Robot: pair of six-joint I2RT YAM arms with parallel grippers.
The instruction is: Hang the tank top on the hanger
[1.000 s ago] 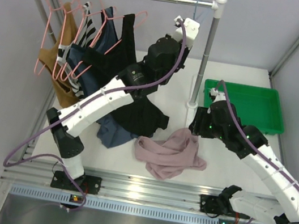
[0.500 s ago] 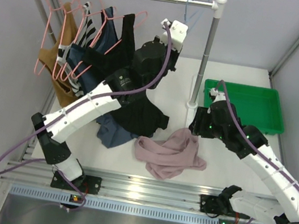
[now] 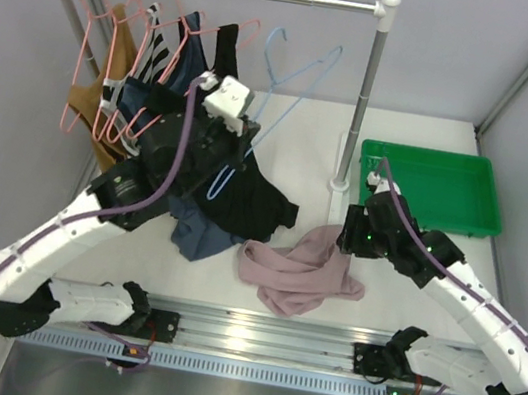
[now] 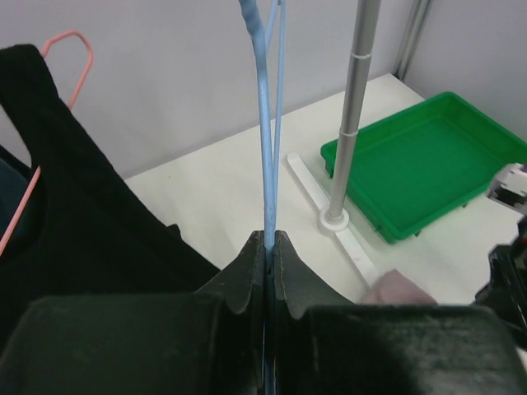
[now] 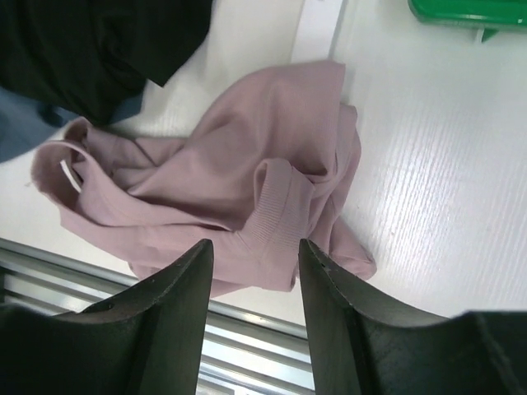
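- Pinching the hanger (image 4: 265, 123), the clenched left claw (image 4: 268, 247) is holding the wire running straight out beyond its tips.
- Hovering released, the right claw (image 5: 253, 247) is straddling the tank top (image 5: 222, 189), lying crumpled on the worktop (image 5: 412, 164) just beneath it.

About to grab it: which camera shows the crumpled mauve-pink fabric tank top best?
Right wrist: the crumpled mauve-pink fabric tank top lies close up, folds and ribbed hem clear. Top external shows it nearly whole but small. Left wrist catches only a corner at the lower right.
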